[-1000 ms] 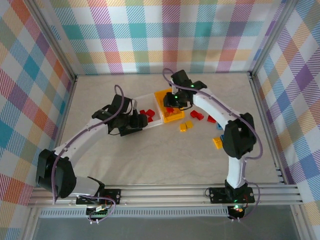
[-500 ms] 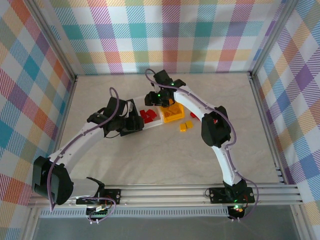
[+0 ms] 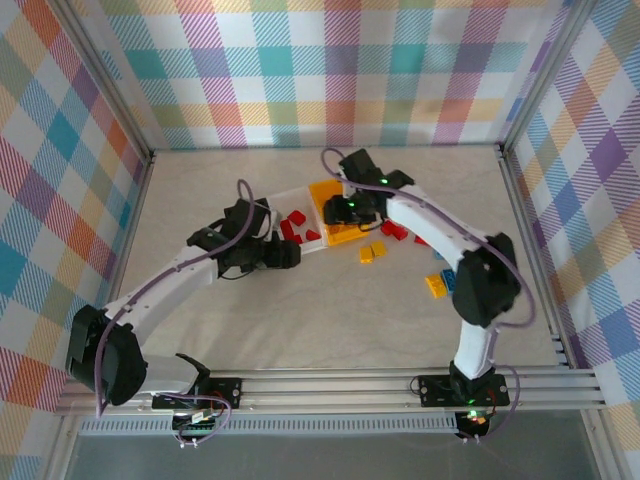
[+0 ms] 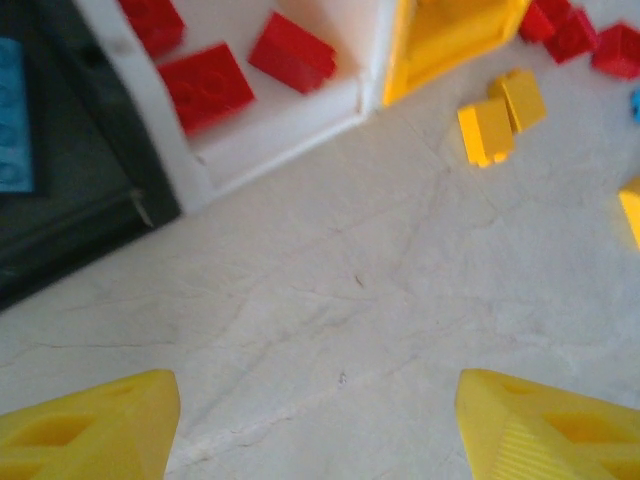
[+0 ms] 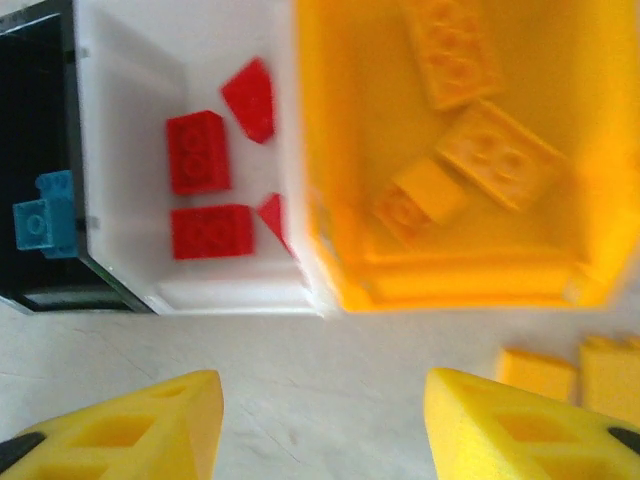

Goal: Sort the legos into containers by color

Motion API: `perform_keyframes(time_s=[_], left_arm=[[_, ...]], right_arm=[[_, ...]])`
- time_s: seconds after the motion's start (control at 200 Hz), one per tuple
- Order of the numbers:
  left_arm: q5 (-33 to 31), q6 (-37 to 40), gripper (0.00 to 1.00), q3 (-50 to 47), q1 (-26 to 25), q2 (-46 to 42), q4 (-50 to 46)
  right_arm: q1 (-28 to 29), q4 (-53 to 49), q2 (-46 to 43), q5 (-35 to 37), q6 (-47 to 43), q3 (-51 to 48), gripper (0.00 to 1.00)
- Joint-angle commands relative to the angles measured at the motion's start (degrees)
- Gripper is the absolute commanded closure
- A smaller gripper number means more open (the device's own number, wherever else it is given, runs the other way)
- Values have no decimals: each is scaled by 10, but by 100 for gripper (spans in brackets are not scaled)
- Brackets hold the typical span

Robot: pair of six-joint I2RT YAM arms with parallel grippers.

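Work cell, contents listed from the left. The left arm (image 3: 165,280) reaches in over the table (image 3: 300,330). From above, the left gripper (image 3: 285,254) sits at the near edge of the bin row, and its jaws cannot be read there. The left wrist view settles it: the left gripper (image 4: 315,405) is open, its yellow fingers (image 4: 95,430) well apart with only bare table between them. The black bin (image 4: 70,200) holds one blue lego (image 4: 14,110); from above, the left arm's wrist covers most of this bin. The white bin (image 4: 290,120) touches the black one and holds red legos (image 4: 205,85). Three show from the left wrist, one cut by the frame, and four from the right wrist, one half hidden by the wall. The yellow bin (image 5: 350,100) touches the white one and holds three yellow legos (image 5: 500,150), blurred but countable. From above, the right gripper (image 3: 343,211) stands over this bin and hides what lies in it. In its own view the right gripper (image 5: 320,400) is open and holds nothing, over the table just in front of the wall where the white and yellow bins meet. Loose on the table, right of the bins, lies a yellow pair (image 3: 372,252) side by side. Loose red legos (image 3: 392,230) lie just beyond them. Further right are a single yellow brick (image 3: 435,286) and small blue bricks (image 3: 441,255), too small to make out clearly.
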Motion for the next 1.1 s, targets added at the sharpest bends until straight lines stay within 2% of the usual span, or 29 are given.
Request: perform_keyframes(time_s=[0.0, 0.14, 0.4, 0.65, 1.095], left_arm=[[-3, -15, 26, 13, -20, 31, 22], [12, -26, 26, 17, -27, 54, 35], [1, -23, 25, 25, -33, 52, 17], [5, -18, 25, 41, -33, 80, 18], [-9, -13, 25, 30, -33, 76, 14]], right_arm=[[-52, -11, -26, 43, -19, -77, 43], [-95, -5, -18, 75, -56, -98, 35], [-179, -31, 57, 153, -86, -57, 34], [-227, -37, 88, 130, -52, -54, 34], [-259, -17, 138, 98, -25, -46, 34]])
